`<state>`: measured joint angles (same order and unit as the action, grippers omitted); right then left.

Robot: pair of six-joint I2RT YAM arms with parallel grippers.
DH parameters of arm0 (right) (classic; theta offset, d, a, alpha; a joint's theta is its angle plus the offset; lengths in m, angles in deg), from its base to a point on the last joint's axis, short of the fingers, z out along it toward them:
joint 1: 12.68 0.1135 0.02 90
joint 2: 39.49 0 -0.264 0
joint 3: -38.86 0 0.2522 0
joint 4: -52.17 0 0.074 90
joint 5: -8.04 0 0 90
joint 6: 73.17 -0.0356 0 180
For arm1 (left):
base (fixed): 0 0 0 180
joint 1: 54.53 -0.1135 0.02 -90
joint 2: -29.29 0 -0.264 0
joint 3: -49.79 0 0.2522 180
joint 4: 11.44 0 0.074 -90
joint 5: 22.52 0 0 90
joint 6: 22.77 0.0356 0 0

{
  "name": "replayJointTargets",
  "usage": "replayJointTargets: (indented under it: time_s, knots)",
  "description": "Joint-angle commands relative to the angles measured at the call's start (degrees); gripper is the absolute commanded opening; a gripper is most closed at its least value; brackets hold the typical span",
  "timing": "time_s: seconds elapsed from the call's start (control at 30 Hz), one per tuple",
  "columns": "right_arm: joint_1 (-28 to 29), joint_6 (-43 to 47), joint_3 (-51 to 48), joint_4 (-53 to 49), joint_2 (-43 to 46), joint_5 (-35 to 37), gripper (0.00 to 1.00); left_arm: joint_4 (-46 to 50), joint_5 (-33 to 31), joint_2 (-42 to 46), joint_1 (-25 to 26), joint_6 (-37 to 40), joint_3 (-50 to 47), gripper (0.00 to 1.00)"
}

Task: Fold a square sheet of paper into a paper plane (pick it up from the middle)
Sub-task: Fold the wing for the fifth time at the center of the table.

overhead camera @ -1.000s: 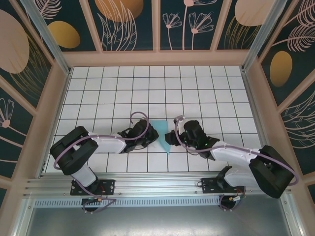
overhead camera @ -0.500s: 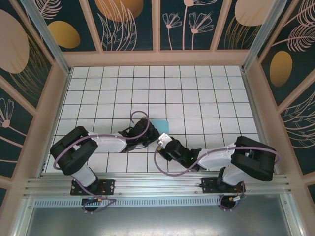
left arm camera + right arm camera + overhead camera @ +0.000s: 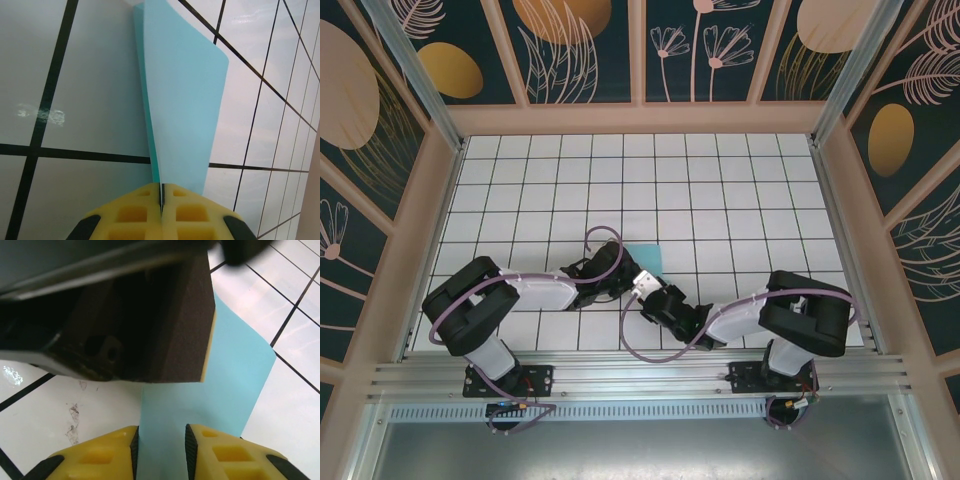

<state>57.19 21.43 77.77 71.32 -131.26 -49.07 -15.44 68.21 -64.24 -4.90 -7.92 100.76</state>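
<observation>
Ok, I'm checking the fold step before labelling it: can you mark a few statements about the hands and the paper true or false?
1. The left hand is shut on the folded light-blue paper sheet. True.
2. The right hand has its fingers pressed together. False: they stand apart, paper between them.
3. The paper lies by the far wall. False: it sits between the two hands.
4. The white tiled table has black grid lines. True.

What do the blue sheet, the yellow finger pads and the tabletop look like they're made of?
Blue sheet: thin matte paper, bending softly, sharply creased.
Yellow pads: likely moulded plastic or rubber, with recessed pockets.
Tabletop: glossy white hard surface, black grid lines, showing glare.
</observation>
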Motion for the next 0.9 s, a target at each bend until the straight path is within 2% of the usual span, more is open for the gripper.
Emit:
replayJointTargets:
  time_s: [0.0,0.07,0.3,0.4,0.5,0.53,0.6,0.73,0.87]
  knots:
    - [0.36,0.17,0.52,0.82,-2.16,2.24,0.29,0.00,0.10,-0.17,0.56,-1.05,1.34,0.03]
    - [0.39,-0.07,0.43,1.23,-2.92,2.62,0.26,-0.03,0.02,-0.12,0.48,-1.21,1.19,0.04]
    - [0.45,-1.98,-1.01,3.30,-2.81,3.01,0.08,0.16,-0.28,0.54,0.53,-1.15,1.11,0.09]
    - [0.39,-3.60,-2.57,4.95,-2.25,2.09,0.02,0.91,-1.13,1.52,0.55,-1.19,0.98,0.15]
    - [-0.04,-5.64,-4.54,7.27,-1.43,0.41,0.00,1.54,-2.50,2.67,0.48,-1.32,0.77,0.26]
    - [-0.19,-6.56,-5.38,8.37,-1.08,-0.31,0.00,1.75,-2.96,3.12,0.51,-1.18,0.84,0.32]
    - [-1.14,-8.69,-7.12,10.90,0.15,-3.32,0.00,1.93,-3.83,4.04,0.52,-1.24,0.69,0.43]
    - [-4.23,-14.59,-10.84,15.63,3.73,-9.61,0.00,1.27,-6.20,6.76,0.49,-1.24,-0.40,0.49]
    - [-9.58,-21.37,-14.50,20.39,6.29,-19.69,0.00,0.14,-8.40,9.52,0.54,-0.89,-1.96,0.51]
